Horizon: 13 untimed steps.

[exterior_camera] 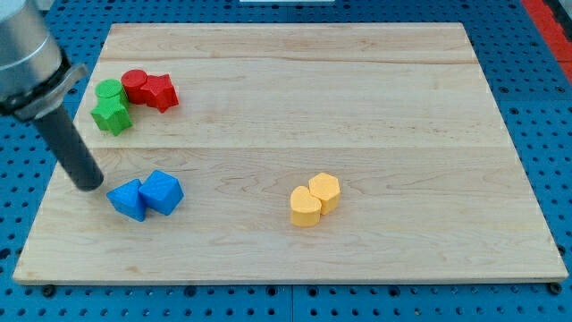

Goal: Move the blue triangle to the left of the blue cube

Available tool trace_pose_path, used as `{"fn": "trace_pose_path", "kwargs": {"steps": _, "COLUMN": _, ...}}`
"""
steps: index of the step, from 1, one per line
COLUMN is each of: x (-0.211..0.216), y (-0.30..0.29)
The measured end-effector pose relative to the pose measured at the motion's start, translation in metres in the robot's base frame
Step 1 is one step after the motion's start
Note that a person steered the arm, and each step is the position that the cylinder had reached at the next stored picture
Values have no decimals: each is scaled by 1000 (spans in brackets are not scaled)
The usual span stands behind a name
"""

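The blue triangle (129, 199) lies near the board's lower left, touching the blue cube (163, 191), which sits just to its right. My tip (89, 185) rests on the board a little to the left of the blue triangle and slightly above it, apart from it. The dark rod rises from the tip toward the view's top left.
A green cylinder (110, 90) and a green star (111, 115) sit at the upper left, next to a red cylinder (135, 85) and a red star (161, 91). A yellow heart (305, 207) and a yellow hexagon (324, 190) touch right of centre. The wooden board's (357, 107) left edge is near my tip.
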<state>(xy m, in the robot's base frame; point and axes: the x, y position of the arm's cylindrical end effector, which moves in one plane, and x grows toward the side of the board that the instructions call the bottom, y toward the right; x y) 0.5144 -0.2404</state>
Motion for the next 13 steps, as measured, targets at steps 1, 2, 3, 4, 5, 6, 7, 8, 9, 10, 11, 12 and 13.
{"fn": "trace_pose_path", "kwargs": {"steps": 1, "x": 29, "y": -10}}
{"fn": "trace_pose_path", "kwargs": {"steps": 2, "x": 41, "y": 22}}
{"fn": "trace_pose_path", "kwargs": {"steps": 3, "x": 37, "y": 23}}
{"fn": "trace_pose_path", "kwargs": {"steps": 4, "x": 26, "y": 36}}
{"fn": "trace_pose_path", "kwargs": {"steps": 5, "x": 27, "y": 49}}
{"fn": "trace_pose_path", "kwargs": {"steps": 6, "x": 33, "y": 56}}
{"fn": "trace_pose_path", "kwargs": {"steps": 7, "x": 30, "y": 57}}
{"fn": "trace_pose_path", "kwargs": {"steps": 8, "x": 32, "y": 31}}
{"fn": "trace_pose_path", "kwargs": {"steps": 9, "x": 25, "y": 17}}
{"fn": "trace_pose_path", "kwargs": {"steps": 10, "x": 9, "y": 23}}
{"fn": "trace_pose_path", "kwargs": {"steps": 11, "x": 6, "y": 30}}
{"fn": "trace_pose_path", "kwargs": {"steps": 12, "x": 29, "y": 49}}
{"fn": "trace_pose_path", "kwargs": {"steps": 13, "x": 29, "y": 54}}
